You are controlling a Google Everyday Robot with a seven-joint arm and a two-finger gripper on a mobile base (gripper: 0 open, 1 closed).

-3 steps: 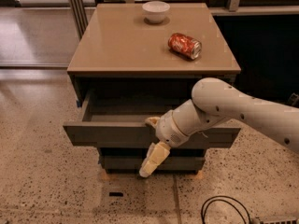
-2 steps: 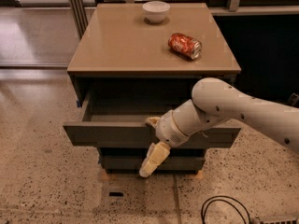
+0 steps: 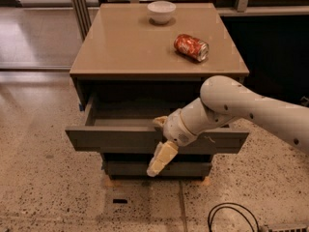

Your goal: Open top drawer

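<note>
The top drawer point(image 3: 120, 140) stood partway out beneath the surface point(image 3: 135, 42). The tool point(image 3: 156, 146) sat at its front, fingers point(image 3: 163, 157) spread apart, one hooked over the upper edge. A straight, level pull seemed best, since a skewed one might jam it.

The top drawer point(image 3: 111, 139), dark grey-brown with a flat handle-less front, stood pulled partly out at centre frame, shallow grey interior showing; the gripper point(image 3: 161, 141) sat at its front edge.
</note>
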